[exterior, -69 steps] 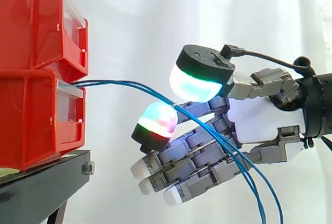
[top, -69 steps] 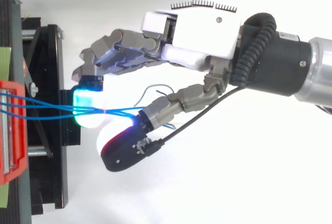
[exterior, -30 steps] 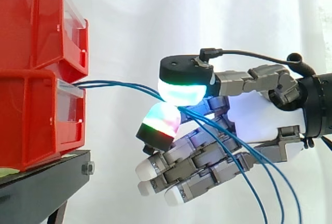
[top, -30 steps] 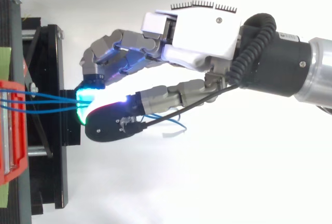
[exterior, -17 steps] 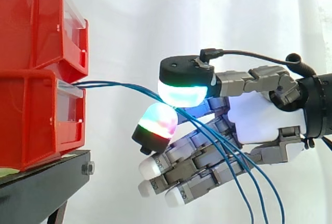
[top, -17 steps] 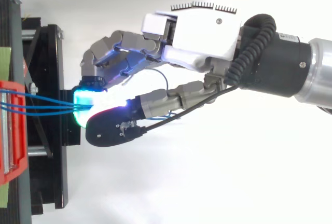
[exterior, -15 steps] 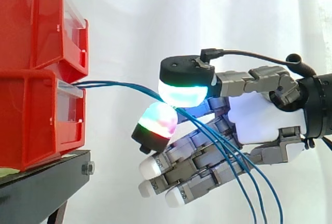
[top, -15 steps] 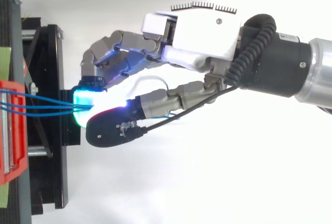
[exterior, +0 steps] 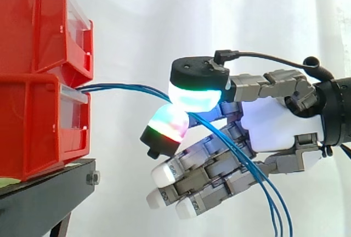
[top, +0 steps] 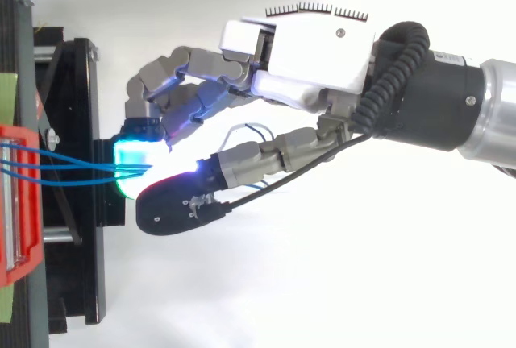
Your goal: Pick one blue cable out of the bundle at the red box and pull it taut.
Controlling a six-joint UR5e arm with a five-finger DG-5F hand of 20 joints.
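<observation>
Three blue cables come out of the front of the lower red box and run right, nearly level. They pass between the cyan-glowing thumb pad and a red-green glowing fingertip of my hand, which pinch them. Behind the pinch the cables slope down across the other curled fingers and hang off the lower right. From above, the cables leave the red box and meet the hand at its cyan pad.
A second red box is stacked on the lower one. Both sit on a black stand at the left. A white curtain is behind. A short gap separates the fingertips from the boxes.
The thumb came down and left onto the cables against the fingertip. In the last half second it lifted slightly, the lower fingers spread a little, and the hanging cables swung closer together.
</observation>
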